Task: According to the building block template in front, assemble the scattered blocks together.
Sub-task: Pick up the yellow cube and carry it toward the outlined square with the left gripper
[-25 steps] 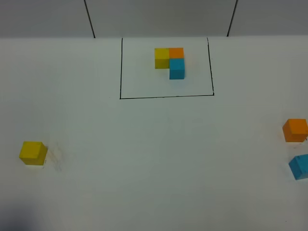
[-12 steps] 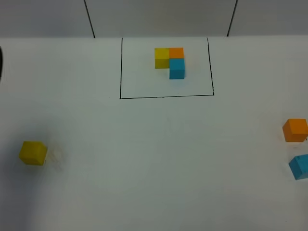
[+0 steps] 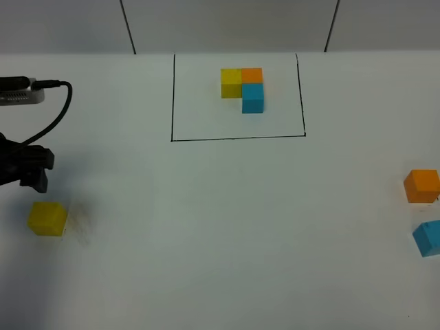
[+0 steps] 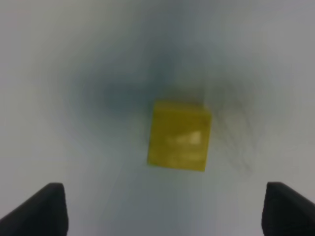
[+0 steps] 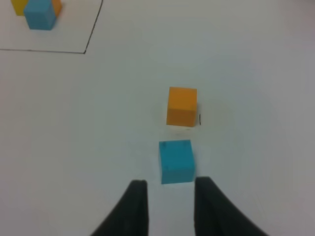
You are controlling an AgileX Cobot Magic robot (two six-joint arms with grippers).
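The template is an L of yellow, orange and blue cubes inside a black rectangle outline at the back middle. It also shows in the right wrist view. The loose yellow cube sits at the front left. My left gripper hovers just behind it. In the left wrist view the gripper is wide open with the yellow cube ahead between the fingers. The loose orange cube and blue cube sit at the right edge. My right gripper is open just short of the blue cube, with the orange cube beyond.
The white table carries everything. A black cable loops from the left arm at the left edge. Two dark seams run up the back wall.
My left arm has come into the exterior view from the left edge and now hovers just behind the yellow cube. No cube has moved.
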